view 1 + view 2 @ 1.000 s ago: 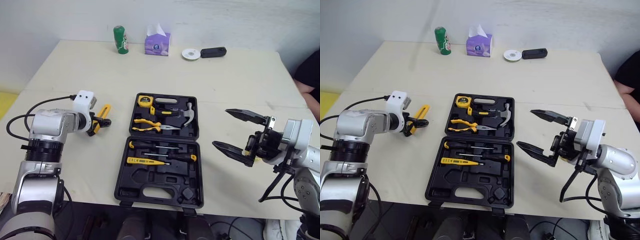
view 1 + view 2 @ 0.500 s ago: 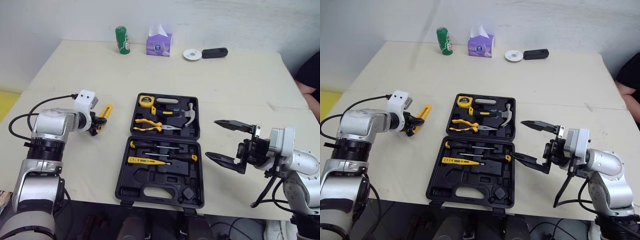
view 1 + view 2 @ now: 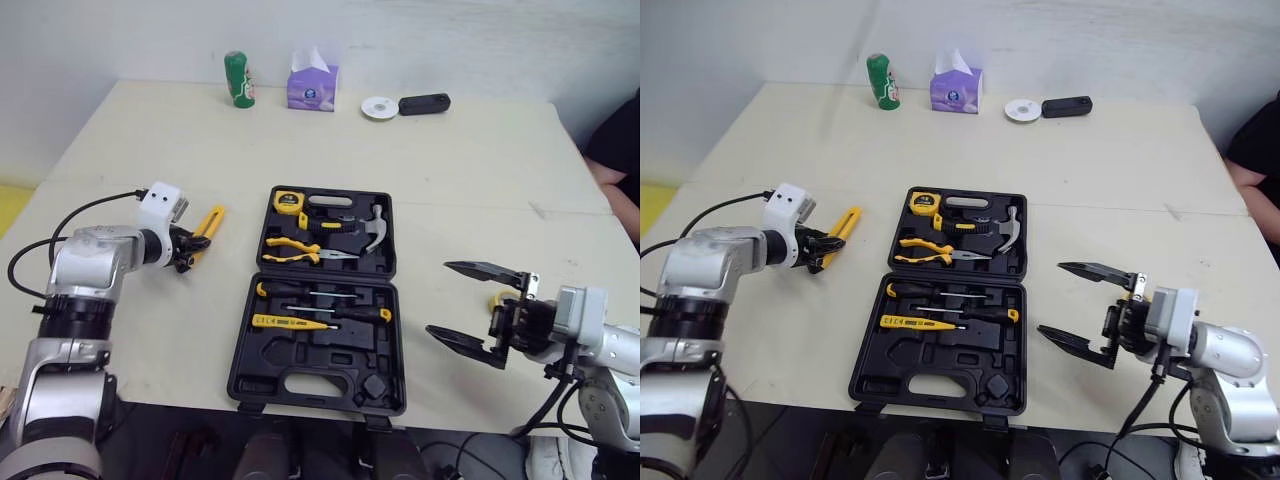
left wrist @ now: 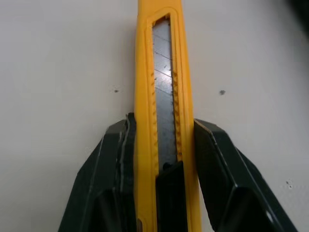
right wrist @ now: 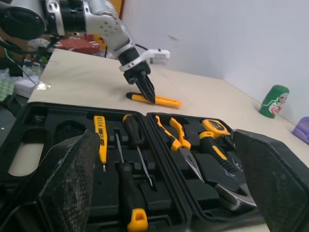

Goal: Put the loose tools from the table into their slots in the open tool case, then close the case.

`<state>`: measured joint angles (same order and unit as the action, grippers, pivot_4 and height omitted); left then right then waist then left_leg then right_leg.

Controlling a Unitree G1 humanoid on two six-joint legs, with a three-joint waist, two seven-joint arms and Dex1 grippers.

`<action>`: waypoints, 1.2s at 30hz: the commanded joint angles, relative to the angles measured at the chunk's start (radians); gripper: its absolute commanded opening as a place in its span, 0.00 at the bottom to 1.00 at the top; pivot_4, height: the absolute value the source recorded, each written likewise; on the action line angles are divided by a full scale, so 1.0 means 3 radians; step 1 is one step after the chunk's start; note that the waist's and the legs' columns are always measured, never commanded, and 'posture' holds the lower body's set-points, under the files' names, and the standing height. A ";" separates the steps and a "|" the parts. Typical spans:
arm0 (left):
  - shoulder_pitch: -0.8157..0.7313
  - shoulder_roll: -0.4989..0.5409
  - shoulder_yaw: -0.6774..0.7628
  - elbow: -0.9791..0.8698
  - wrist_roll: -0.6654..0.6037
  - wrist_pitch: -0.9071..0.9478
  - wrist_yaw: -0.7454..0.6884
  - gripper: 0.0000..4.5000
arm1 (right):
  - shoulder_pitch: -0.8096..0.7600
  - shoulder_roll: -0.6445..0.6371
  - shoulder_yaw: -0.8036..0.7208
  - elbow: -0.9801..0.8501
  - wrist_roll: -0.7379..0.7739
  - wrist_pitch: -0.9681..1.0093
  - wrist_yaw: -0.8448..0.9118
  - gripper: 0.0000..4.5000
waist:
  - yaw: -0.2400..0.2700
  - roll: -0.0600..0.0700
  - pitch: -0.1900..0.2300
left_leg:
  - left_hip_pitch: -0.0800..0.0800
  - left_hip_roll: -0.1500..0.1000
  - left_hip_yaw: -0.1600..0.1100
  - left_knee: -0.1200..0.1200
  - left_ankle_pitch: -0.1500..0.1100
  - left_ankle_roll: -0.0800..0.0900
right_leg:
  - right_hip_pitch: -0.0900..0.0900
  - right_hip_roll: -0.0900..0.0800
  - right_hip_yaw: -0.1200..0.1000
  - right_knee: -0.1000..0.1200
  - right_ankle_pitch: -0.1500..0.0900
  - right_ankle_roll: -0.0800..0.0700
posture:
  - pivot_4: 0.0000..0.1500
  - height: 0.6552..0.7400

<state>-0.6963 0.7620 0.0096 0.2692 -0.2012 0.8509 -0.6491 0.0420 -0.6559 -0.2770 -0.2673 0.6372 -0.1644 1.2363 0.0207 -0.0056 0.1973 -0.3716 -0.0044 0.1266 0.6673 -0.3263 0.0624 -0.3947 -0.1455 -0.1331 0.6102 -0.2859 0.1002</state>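
**Item in hand: utility knife, left arm, to be lifted and carried to the case**

- Utility knife [image 4: 161, 72]: yellow body with the segmented blade showing in its channel. It sits left of centre in the frame, apparently lying flat on the table [image 3: 150, 140], just left of the case.
- Left gripper [image 4: 161, 128]: closed on the knife, one black finger on each long side, near the middle.
- Right gripper [image 3: 440, 298]: lower right of the frame, jaws spread wide and holding nothing.
- Tool case [image 3: 250, 375]: open at centre. The upper half is filled, and I see vacant recesses along the lower half.

Handling note: my hold is near the middle, so I expect neither end to droop. I would lift slowly and keep the knife level. I would match its long axis to a vacant recess before lowering, and let go only once it is seated.
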 commanded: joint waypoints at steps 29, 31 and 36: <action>0.0210 0.0589 -0.1435 -0.2751 -0.0380 -0.0448 -0.1882 0.28 | 0.0413 -0.0378 -0.0159 -0.0664 0.0059 0.0563 -0.0144 1.00 | 0.0018 0.0001 0.0004 | -0.0003 -0.0001 -0.0005 0.0001 0.0002 0.0002 | 0.0008 0.0007 -0.0002 -0.0011 0.0000 0.0000 | 1.00 1.00; 0.0205 0.0493 -0.1510 -0.2736 -0.0297 -0.0422 -0.1783 0.28 | 0.0413 -0.0381 -0.0156 -0.0695 0.0085 0.0587 -0.0151 1.00 | 0.0012 0.0001 0.0004 | -0.0003 0.0000 -0.0005 0.0001 0.0002 0.0002 | 0.0008 0.0007 -0.0001 -0.0011 0.0000 0.0000 | 1.00 1.00; 0.0183 0.0330 -0.1624 -0.2708 -0.0147 -0.0243 -0.1616 0.28 | 0.0472 -0.0433 -0.0152 -0.0801 0.0119 0.0683 -0.0160 1.00 | 0.0019 0.0000 0.0004 | -0.0003 0.0001 -0.0008 0.0004 0.0002 0.0003 | 0.0008 0.0007 -0.0001 -0.0013 0.0000 0.0000 | 1.00 1.00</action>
<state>-0.6237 0.8677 -0.4745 -0.5307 -0.2609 0.7526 -1.1489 0.1755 -0.7746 -0.2921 -0.4647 0.6510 0.0307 1.1896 0.0262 -0.0055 0.1986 -0.3725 -0.0041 0.1242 0.6684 -0.3256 0.0634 -0.3922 -0.1435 -0.1334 0.6065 -0.2860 0.1001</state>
